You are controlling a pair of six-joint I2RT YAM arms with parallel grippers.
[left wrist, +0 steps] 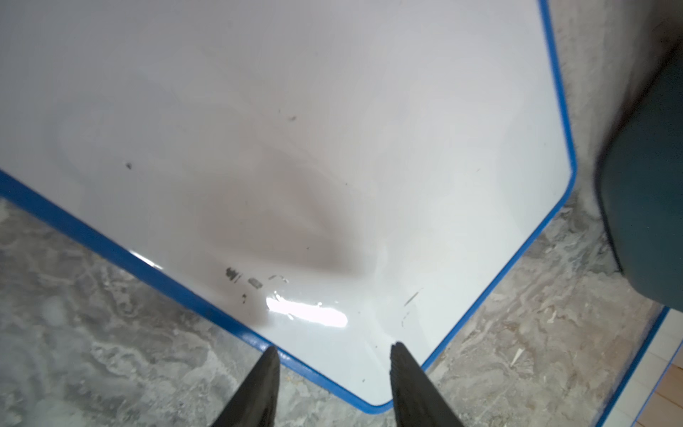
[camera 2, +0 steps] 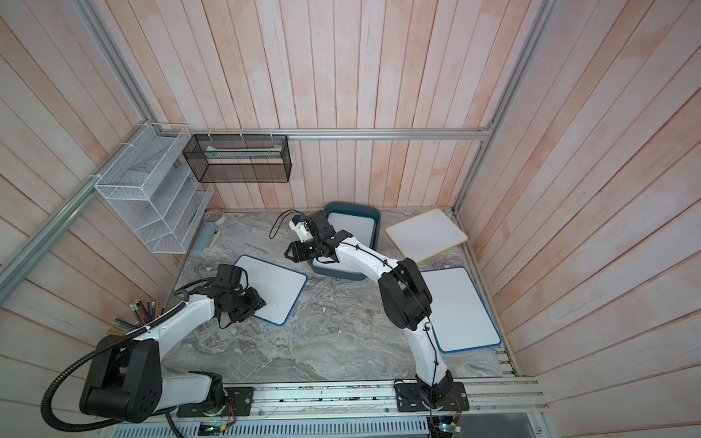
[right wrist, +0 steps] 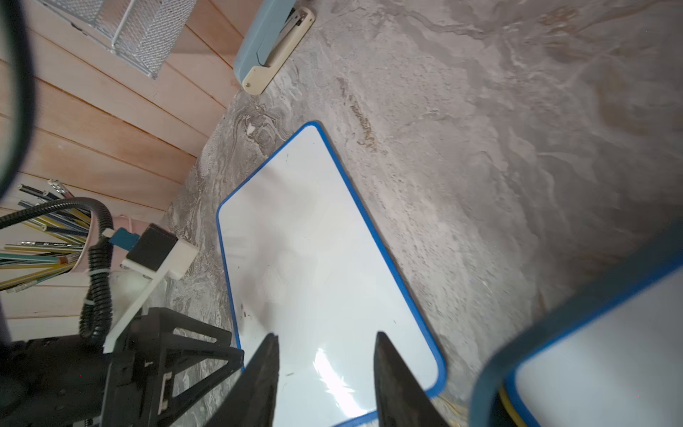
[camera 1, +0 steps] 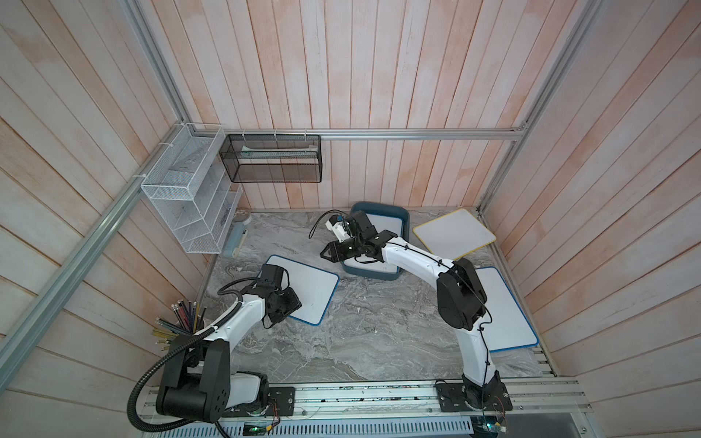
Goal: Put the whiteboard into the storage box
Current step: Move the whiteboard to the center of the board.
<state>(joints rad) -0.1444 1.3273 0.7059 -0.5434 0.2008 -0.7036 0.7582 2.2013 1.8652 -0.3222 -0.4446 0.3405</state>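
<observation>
**Item 1. Storage box** (camera 1: 379, 205): shallow dark teal-blue plastic rectangular tub with rounded corners. It stands at the far middle of the grey marbled tabletop (camera 1: 360, 341). One white whiteboard in the box (camera 1: 387, 227) lies flat inside it, and the right arm partly hides that board.

**Item 2. Blue-framed white rectangular whiteboard, left** (camera 1: 311, 288): lies flat on the tabletop, left of the box. One of its corners is just beside the box's near left corner, with a strip of bare table between them in the left wrist view.

**Item 3. Left gripper** (left wrist: 335, 347): black, jaws partly apart, nothing between them. It hangs over the near corner of the left board, one finger (left wrist: 268, 380) above the blue frame and the other above the white face. Whether they touch the board cannot be told.

**Item 4. Right gripper** (right wrist: 327, 335): black, jaws partly apart and empty. In both top views it sits just beside the box's left side, outside the rim, pointing toward the left board.

**Item 5. Yellow-framed whiteboard** (camera 1: 455, 231): lies flat, right of the box.

**Item 6. Blue-framed whiteboard, right** (camera 1: 504, 307): lies flat by the right wall, partly under the right arm.
</observation>
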